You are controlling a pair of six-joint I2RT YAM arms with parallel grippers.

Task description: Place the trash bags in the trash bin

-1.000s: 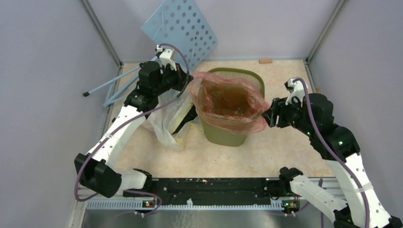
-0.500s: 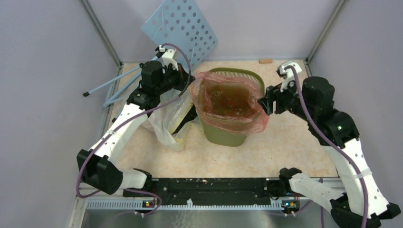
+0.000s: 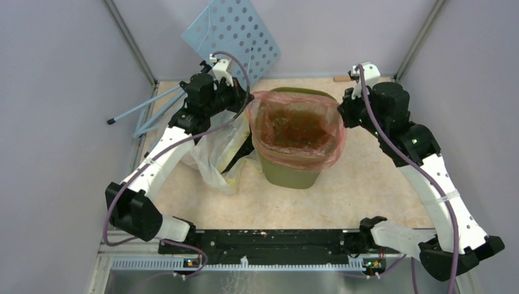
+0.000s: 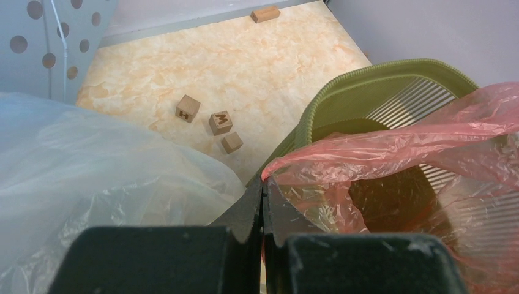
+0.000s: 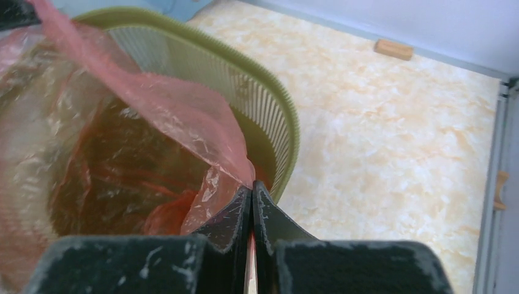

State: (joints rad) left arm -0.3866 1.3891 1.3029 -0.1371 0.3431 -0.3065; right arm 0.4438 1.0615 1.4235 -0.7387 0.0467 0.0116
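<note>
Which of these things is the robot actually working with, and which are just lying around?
In the job: red-pink trash bag, olive-green trash bin, left gripper and right gripper, each shut on the bag's rim.
Just lying about: clear bag, blue perforated board, wooden blocks, wooden piece by the far wall.

Bright, even, diffuse light fills all three views, and shadows are faint and soft-edged. In both wrist views the dark gripper bodies nearest the lens are dim and blurred, while the marbled tabletop (image 4: 245,79) beyond the fingertips is sharp. Left of the left gripper (image 4: 264,184) the clear bag (image 4: 92,177) carries a pale sheen. Ahead of the right gripper (image 5: 251,190) the trash bag (image 5: 153,104) glows translucent and slightly soft.
</note>
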